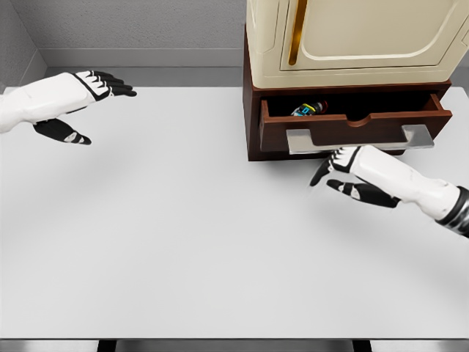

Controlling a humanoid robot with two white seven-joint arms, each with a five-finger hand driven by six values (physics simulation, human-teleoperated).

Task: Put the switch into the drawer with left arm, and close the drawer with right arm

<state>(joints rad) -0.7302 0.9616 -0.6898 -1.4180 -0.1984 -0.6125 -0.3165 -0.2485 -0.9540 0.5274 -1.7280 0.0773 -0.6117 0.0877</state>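
The switch (308, 109), a small multicoloured device, lies inside the open brown drawer (352, 123) under a cream cabinet. My right hand (338, 171) hovers just in front of and below the drawer's grey handle (357, 138), fingers spread and holding nothing. My left hand (94, 103) floats over the table's far left, fingers extended toward the right, with nothing in it.
The cream cabinet (359, 37) stands on the brown drawer base at the back right of the white table (183, 235). A grey wall runs behind the table.
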